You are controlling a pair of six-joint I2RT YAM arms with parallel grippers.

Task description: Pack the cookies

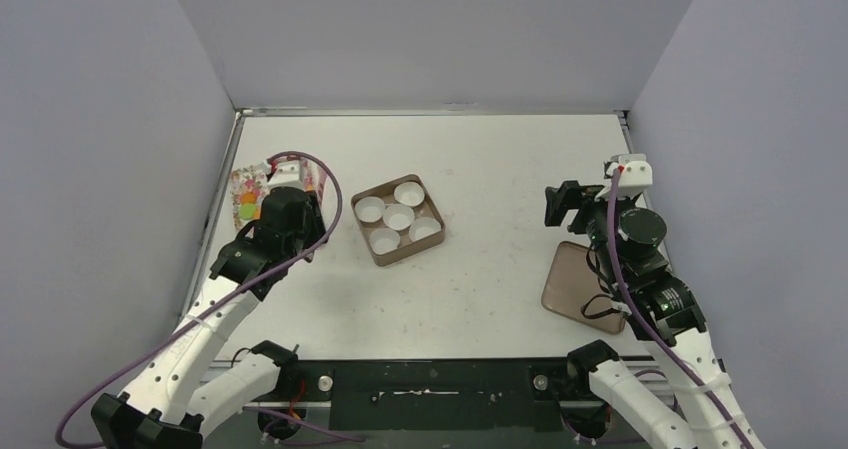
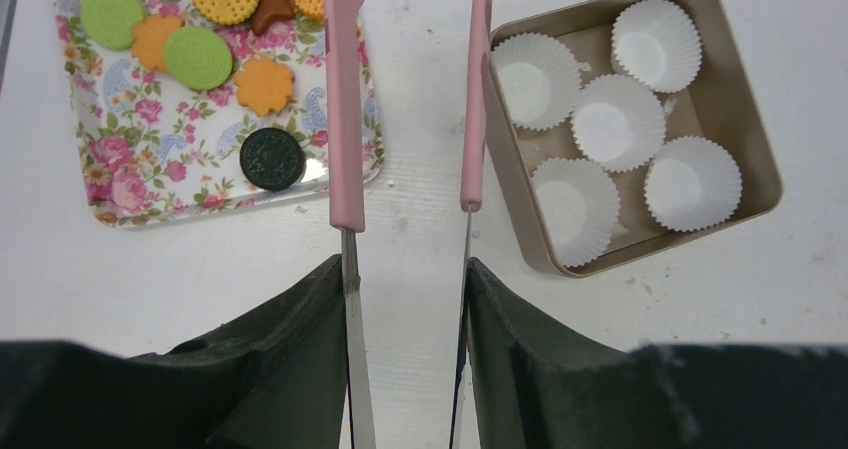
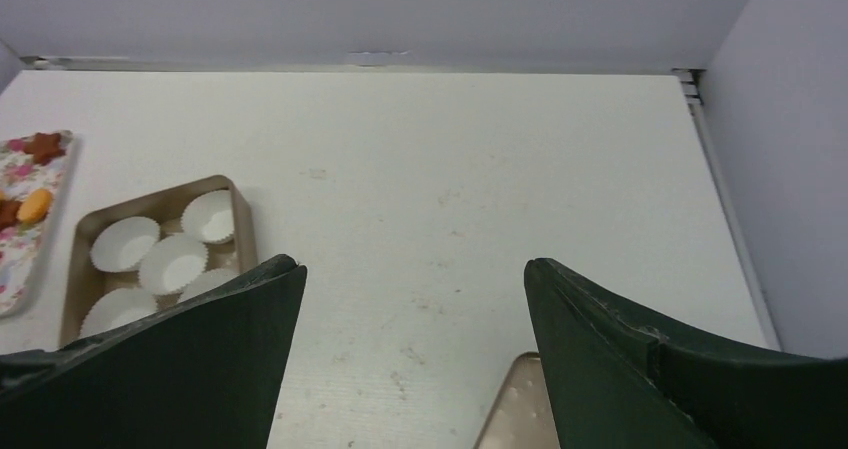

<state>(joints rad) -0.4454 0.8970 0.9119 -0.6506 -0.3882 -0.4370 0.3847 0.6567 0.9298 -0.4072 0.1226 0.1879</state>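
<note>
A white, lightly scuffed bench (image 1: pixel 500 169) is shown, enclosed by plain pale grey walls (image 1: pixel 430 29). The embossing on one dark round cookie is too small to be read. The cookies (image 2: pixel 197 57), orange, green and brown, are laid on a floral tray (image 2: pixel 130 184) at the bench's left, near a tan square box (image 2: pixel 508 164) in which five white paper cups (image 2: pixel 617 121) are set. Pink-tipped tongs (image 2: pixel 345 99) are clamped in the left gripper (image 2: pixel 405 269), their tips parted over bare bench between tray and box. The right gripper (image 3: pixel 415 279) is spread wide and grasps nothing, near a brown lid (image 1: pixel 575 279).
</note>
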